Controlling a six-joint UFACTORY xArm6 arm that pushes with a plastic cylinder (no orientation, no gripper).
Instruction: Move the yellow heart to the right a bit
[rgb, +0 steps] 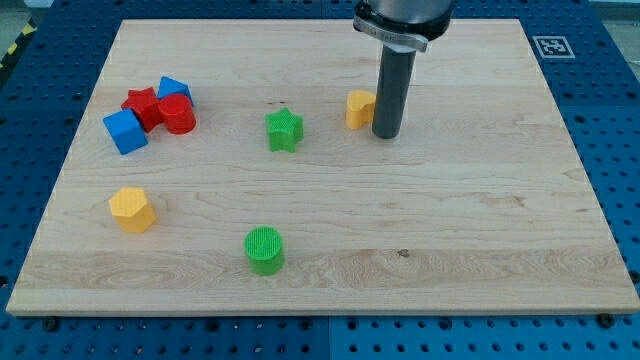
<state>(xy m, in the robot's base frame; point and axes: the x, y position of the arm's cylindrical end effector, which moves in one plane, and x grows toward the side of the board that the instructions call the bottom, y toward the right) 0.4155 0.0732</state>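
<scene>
The yellow heart (359, 108) lies on the wooden board (330, 250) in the upper middle. My tip (387, 134) rests on the board right beside the heart, on its right side, and the rod covers the heart's right edge. I cannot tell whether the tip touches the heart.
A green star (284, 129) lies left of the heart. A red star (142, 105), a red cylinder (179, 115) and two blue blocks (125, 131) (174, 91) cluster at the upper left. A yellow hexagon (132, 209) is at the lower left. A green cylinder (265, 249) is at the bottom centre.
</scene>
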